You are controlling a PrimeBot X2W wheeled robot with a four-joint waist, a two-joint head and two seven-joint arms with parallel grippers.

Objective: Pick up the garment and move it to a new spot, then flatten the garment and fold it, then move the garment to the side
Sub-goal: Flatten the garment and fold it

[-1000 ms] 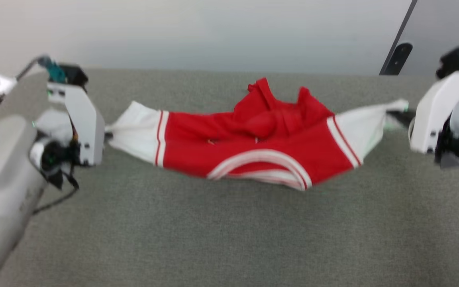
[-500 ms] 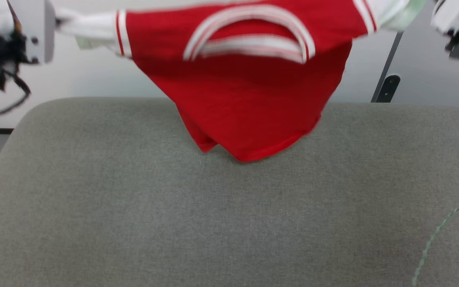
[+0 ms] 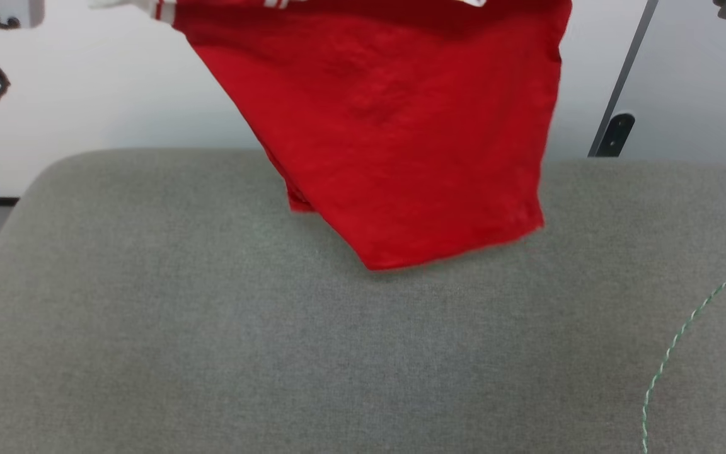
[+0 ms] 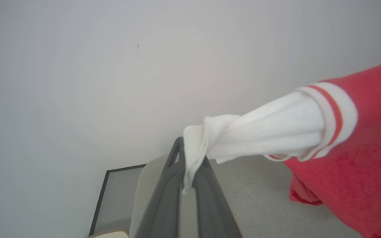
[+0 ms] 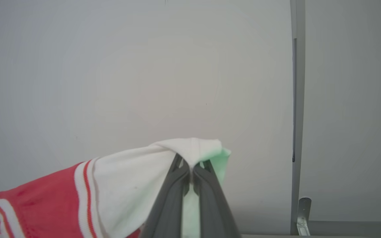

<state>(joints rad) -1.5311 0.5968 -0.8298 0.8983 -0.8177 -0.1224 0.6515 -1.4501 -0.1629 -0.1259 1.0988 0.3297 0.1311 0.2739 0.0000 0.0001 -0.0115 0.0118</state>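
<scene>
Red cloth hangs in the air: the shirt (image 3: 401, 126) is held up by its two white sleeves, its body dropping in a loose sheet above the grey padded worktop (image 3: 212, 353); the lowest corner of the hem sits close over the far half of the padding, and whether it brushes it I cannot tell. A second ago the shirt sagged low between the arms with its body bunched on the worktop; since then it has been lifted clear and has fallen open; the head camera has tilted as well, so part of the shift belongs to the view. The left end effector (image 4: 189, 158) is pinched tight on the end of one sleeve; the right end effector (image 5: 192, 165) is pinched on the other; the top of the shirt is stretched between them. By my reading the pick-up is done and the carry to a new spot is in hand; flattening and folding are not yet begun; a sleeve end slipping free is the main risk.
</scene>
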